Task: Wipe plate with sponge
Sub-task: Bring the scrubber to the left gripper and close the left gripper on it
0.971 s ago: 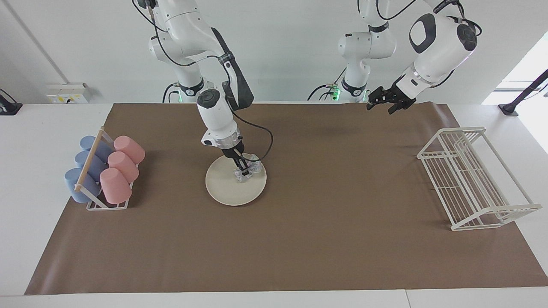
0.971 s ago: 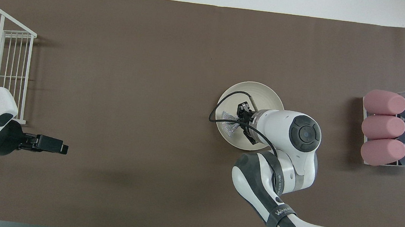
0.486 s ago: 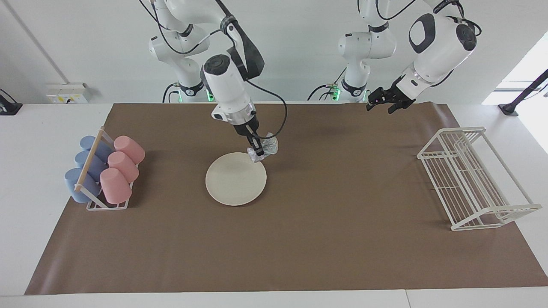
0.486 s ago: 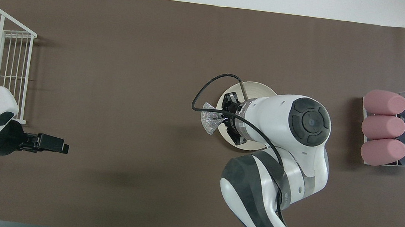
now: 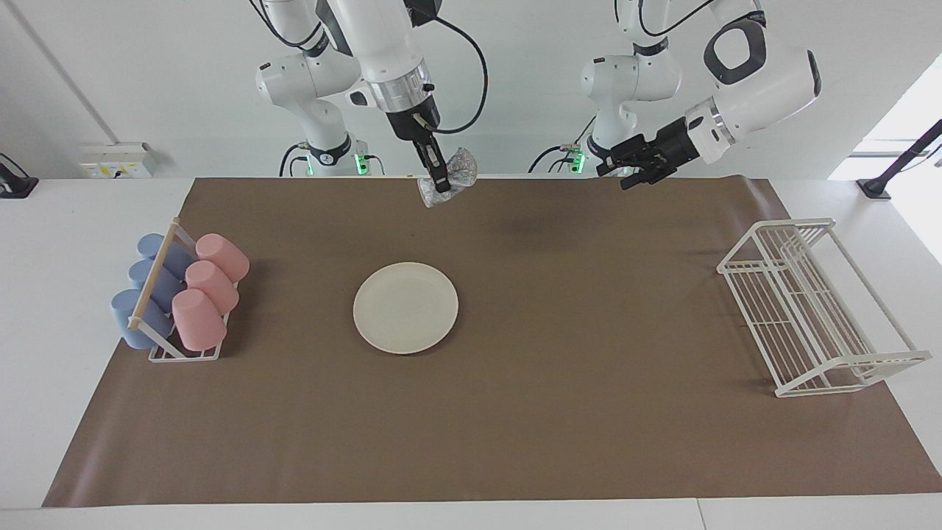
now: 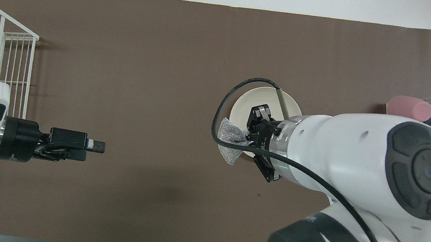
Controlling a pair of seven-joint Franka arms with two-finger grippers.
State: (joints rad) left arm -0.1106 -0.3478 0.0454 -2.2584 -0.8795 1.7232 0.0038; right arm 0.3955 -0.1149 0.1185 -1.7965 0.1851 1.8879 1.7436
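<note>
While the plate [image 5: 405,308] lies flat on the brown mat [image 5: 515,412], the right gripper [image 5: 440,184] hangs high above the mat at the plate's 12 o'clock in the facing view, fingers pinched on the sponge [image 5: 450,177]. Left gripper [image 5: 624,174]: jaws wide, holding nothing, moving aloft at the plate's 2 o'clock. Cup rack [image 5: 173,294] at 9 o'clock; wire rack [image 5: 809,309] at 3 o'clock.

A plain white wall [image 5: 515,88] rises at the robots' end of a white surface [image 5: 66,235] covered by a brown mat [image 5: 589,331]. Daylight comes through a window [image 5: 912,110] beside the wall.
</note>
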